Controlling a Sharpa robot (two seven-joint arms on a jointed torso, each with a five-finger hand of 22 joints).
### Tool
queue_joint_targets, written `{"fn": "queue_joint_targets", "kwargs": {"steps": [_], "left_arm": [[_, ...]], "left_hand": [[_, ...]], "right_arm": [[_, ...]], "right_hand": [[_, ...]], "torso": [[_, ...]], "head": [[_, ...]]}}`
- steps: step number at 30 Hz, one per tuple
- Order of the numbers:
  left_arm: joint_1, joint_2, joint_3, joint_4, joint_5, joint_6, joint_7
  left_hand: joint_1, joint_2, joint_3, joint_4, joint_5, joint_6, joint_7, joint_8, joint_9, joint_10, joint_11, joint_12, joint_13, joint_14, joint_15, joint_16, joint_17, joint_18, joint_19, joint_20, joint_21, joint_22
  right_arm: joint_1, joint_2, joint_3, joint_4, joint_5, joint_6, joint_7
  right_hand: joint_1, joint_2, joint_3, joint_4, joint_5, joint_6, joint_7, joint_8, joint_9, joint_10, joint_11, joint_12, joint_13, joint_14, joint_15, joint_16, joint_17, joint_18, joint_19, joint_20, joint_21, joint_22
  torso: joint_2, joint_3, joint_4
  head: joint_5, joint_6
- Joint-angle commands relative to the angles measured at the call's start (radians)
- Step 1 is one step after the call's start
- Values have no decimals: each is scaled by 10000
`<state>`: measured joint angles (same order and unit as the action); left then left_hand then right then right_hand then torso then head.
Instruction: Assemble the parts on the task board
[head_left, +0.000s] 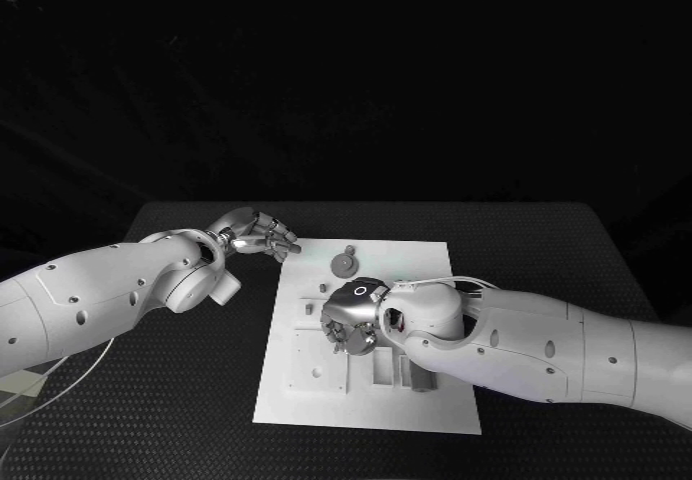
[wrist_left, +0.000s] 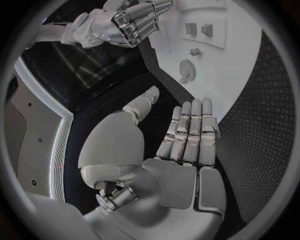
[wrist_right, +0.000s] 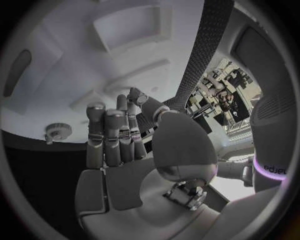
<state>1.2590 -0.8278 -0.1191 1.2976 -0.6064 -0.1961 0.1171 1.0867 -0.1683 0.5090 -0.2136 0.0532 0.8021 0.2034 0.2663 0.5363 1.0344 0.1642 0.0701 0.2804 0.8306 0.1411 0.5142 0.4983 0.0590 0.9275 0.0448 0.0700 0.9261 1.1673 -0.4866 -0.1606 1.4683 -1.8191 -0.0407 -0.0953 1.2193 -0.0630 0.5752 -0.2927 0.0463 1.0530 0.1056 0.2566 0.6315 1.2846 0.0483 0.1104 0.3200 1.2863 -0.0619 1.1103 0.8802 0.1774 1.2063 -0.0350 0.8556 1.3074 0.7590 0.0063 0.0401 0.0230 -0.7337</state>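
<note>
The task board (head_left: 368, 340) lies in the middle of the black table (head_left: 577, 250), a white plate with low raised blocks and slots. On its far part lies a round grey part (head_left: 342, 263) with a short stem. My left wrist view shows this same round part (wrist_left: 186, 70) more plainly, flat on the board, with two small square parts (wrist_left: 199, 30) further along and a small knob between them. In my right wrist view a toothed wheel (wrist_right: 58, 131) lies at the board's edge, just beside my fingers; from the head I cannot find it for sure.

My right hand (head_left: 353, 315) is over the middle of the board. From the head, my own wrist covers what is under the palm. In the wrist view its fingers (wrist_right: 112, 135) are bent and close together, the thumb tip at the fingertips, and nothing is between them. If the fingertips touch the board, I cannot tell.

My left hand (head_left: 257, 235) is at the board's far left corner, over the table. Its fingers (wrist_left: 190, 132) are straight, side by side, the thumb apart, and they hold nothing.
</note>
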Motion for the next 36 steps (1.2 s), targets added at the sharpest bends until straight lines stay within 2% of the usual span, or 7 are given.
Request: {"fn": "queue_joint_targets", "kwargs": {"steps": [1, 15, 29, 36], "left_arm": [[18, 13, 8, 24, 88, 117, 44], [19, 9, 8, 28, 88, 111, 34], [25, 0, 8, 40, 88, 100, 31], [30, -6, 8, 46, 88, 94, 31]], "left_hand": [[-70, 16, -53, 27, -37, -97, 4, 40, -17, -28, 48, -10, -16, 12, 59, -66, 12, 190, -15, 29, -10, -18], [-60, 21, -53, 30, -37, -102, 4, 42, -18, -29, 48, -10, -24, 12, 59, -76, 25, 191, -19, 29, -9, -21], [-56, 20, -57, 34, -37, -108, 6, 46, -19, -30, 50, -9, -33, 12, 60, -88, 40, 191, -22, 30, -8, -25], [-54, 21, -58, 35, -37, -109, 6, 47, -19, -30, 49, -9, -35, 12, 60, -91, 44, 191, -23, 30, -8, -26]], "right_arm": [[-20, 21, -15, -15, -72, 218, 7], [-22, 81, -42, -25, -72, 394, 30], [-22, 156, -278, -46, -272, 488, 20], [-22, 173, -321, -45, -388, 552, 54]], "right_hand": [[-14, 92, -9, 1, 15, 10, 52, 63, 0, 65, -7, -68, 2, -69, -29, -5, -6, 844, -28, -65, -52, 143], [-22, 97, -15, 2, 15, 4, 54, 60, 0, 66, -5, -79, -6, -74, -27, -4, -5, 844, -33, -60, -58, 144], [-26, 99, -19, 2, 15, 1, 55, 59, 0, 66, -4, -84, -10, -77, -26, -4, -4, 844, -36, -58, -60, 144], [-43, 88, -31, 4, 15, 0, 57, 58, -1, 68, -2, -89, -14, -79, -24, -2, -2, 844, -39, -54, -62, 146]], "torso": [[-1, 1, -8], [2, -5, 4], [0, -3, 0], [0, -3, 4]], "head": [[-15, 4], [-30, 32], [-42, -7], [-45, -10]]}}
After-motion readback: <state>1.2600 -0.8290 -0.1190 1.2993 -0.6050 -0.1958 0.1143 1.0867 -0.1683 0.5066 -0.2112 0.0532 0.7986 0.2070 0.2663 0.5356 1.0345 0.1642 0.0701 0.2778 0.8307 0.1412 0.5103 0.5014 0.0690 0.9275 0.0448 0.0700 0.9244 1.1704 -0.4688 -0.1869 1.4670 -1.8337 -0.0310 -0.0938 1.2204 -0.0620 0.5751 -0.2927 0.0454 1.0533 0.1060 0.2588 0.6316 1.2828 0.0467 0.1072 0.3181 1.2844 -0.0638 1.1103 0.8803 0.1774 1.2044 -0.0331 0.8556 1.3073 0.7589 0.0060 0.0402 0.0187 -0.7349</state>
